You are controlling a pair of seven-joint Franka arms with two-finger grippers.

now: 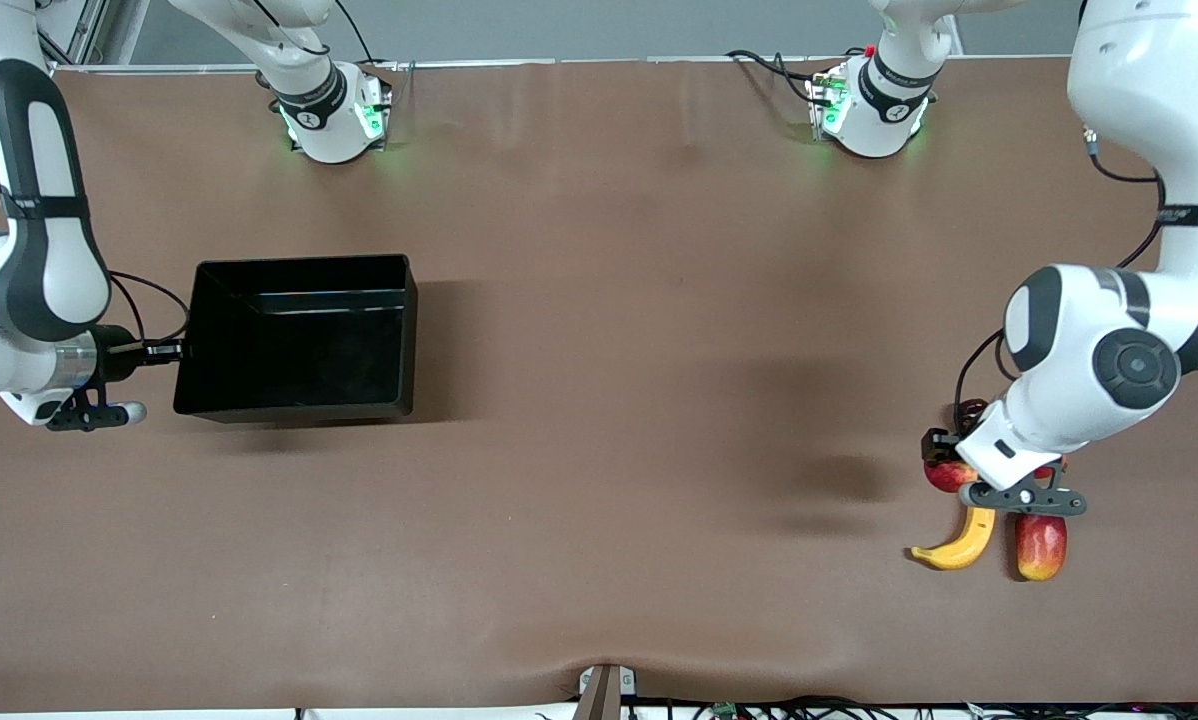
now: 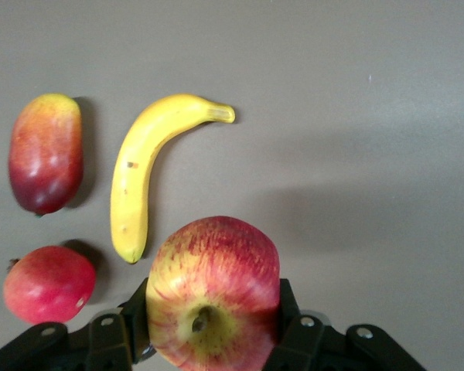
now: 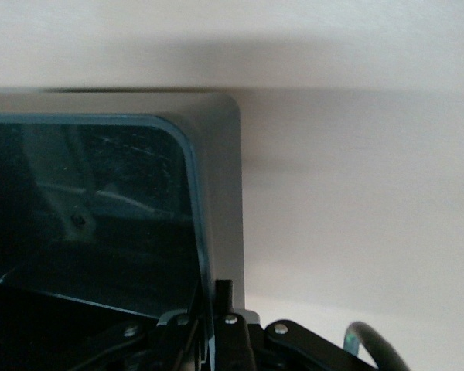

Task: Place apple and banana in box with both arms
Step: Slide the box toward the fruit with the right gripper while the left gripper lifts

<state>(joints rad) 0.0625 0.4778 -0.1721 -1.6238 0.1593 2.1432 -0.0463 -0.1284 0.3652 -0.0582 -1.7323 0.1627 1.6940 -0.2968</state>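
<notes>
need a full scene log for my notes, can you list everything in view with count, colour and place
box: 1, black, open-top, toward the right arm's end of the table
apple: 1, red with yellow streaks, held in the left gripper over the fruit cluster
banana: 1, yellow, on the table at the left arm's end
mango: 1, red and yellow, beside the banana
round red fruit: 1, plain red-pink, on the table near the banana's tip
table: 1, brown surface
left gripper: 1, black, shut on the apple, over the fruits
right gripper: 1, black, shut on the box's wall at the end away from the fruits
</notes>
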